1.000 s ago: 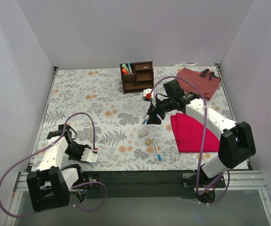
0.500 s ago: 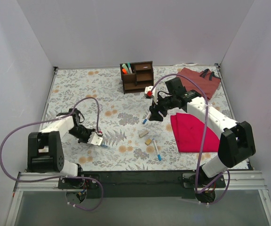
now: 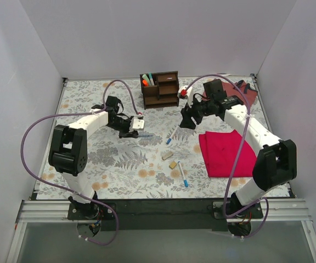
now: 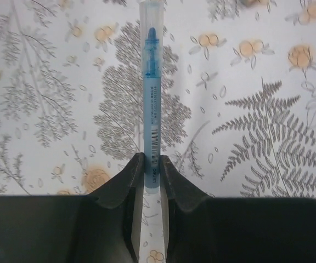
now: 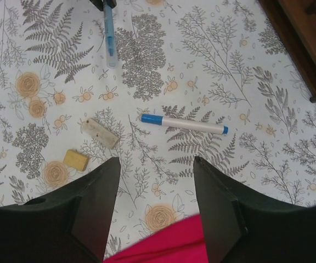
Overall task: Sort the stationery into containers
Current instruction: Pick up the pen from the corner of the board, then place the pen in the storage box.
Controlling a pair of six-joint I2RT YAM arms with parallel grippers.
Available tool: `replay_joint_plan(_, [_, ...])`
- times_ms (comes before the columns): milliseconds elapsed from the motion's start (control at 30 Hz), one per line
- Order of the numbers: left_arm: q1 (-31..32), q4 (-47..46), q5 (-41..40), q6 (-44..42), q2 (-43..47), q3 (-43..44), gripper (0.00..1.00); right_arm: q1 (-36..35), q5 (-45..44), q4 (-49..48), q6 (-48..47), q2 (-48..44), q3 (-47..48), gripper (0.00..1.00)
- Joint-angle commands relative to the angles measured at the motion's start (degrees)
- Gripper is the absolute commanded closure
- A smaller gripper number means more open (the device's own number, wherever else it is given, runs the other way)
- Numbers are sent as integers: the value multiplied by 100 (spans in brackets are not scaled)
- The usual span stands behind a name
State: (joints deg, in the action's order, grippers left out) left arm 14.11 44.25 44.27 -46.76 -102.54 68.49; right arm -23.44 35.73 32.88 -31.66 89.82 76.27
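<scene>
Left claw [image 4: 151, 164] clamped on blue pen [image 4: 151, 82]; its barrel juts straight ahead of my fingers. Right claw [image 5: 155, 167] spread wide, empty. White blue-capped marker [image 5: 182, 124] lies ahead of it, untouched.

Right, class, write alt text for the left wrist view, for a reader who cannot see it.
The left arm's two dark fingers pinch a slim clear pen with a blue core, which points straight up the middle of the frame. Behind it lies a white cloth printed with grey ferns and orange flowers.
</scene>
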Motion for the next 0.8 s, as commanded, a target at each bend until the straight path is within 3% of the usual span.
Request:
replay_joint_plan(0, [101,-837,819,1833,393,593,100,252,101,-176,580,149,511,35])
replay_joint_plan(133, [189,-2677,952,4494,43,1409,100,586,373,-581,1476,491,959,35])
replay_joint_plan(167, [197,-3024,891,5727,-63,1648,100,717,426,-660,1670,579,1177,35])
replay_joint_plan(267, [206,-4159,593,7350,-704,2684,100,920,567,-836,2181,949,1704,35])
replay_joint_plan(333, [206,-4302,495,7847,-1396,3822,100,947,646,-897,2199,1230,1987,36])
replay_joint_plan(433, [215,-4267,223,8358,-2065,4863,100,947,716,-1126,2408,1651,2575,36])
replay_joint_plan(533, [215,-4696,38,8666,-2235,4990,100,955,892,-1371,2847,2047,3042,36])
replay_joint_plan(667, [233,-4908,-68,8781,-2270,4911,100,1026,1120,-2940,4288,2285,3095,36])
replay_joint_plan(767, [233,-4935,-156,8938,-2174,4780,100,973,1270,-3637,4956,2794,3744,36])
